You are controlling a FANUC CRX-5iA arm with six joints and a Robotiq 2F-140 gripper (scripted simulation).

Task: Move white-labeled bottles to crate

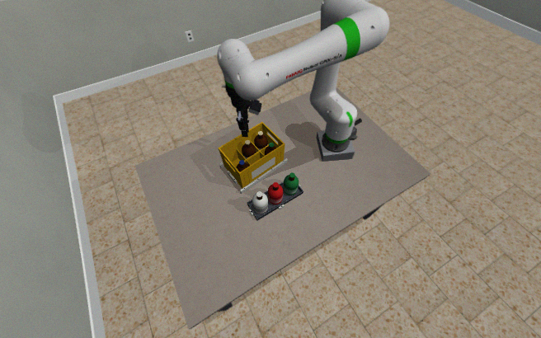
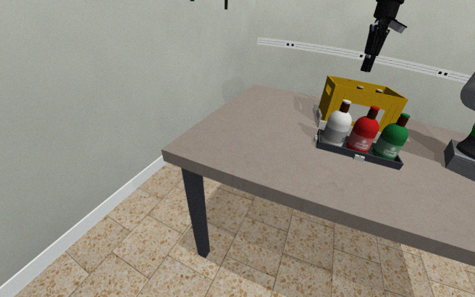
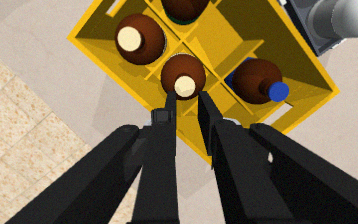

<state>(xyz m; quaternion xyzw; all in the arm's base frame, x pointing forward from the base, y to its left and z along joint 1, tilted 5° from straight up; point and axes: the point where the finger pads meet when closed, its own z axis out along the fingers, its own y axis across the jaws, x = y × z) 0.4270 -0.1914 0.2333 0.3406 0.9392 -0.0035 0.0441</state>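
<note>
A white-labeled bottle stands on the dark grey tray, next to a red bottle and a green bottle. Behind the tray stands the yellow crate. It holds two brown bottles with cream caps, one with a blue cap and one with a green cap. My gripper hangs well above the crate's far side. It is almost shut and holds nothing.
The robot's base stands on the table to the right of the crate. A thin grey plate lies under the crate. The table's edges drop to a tiled floor. Some crate slots stand empty.
</note>
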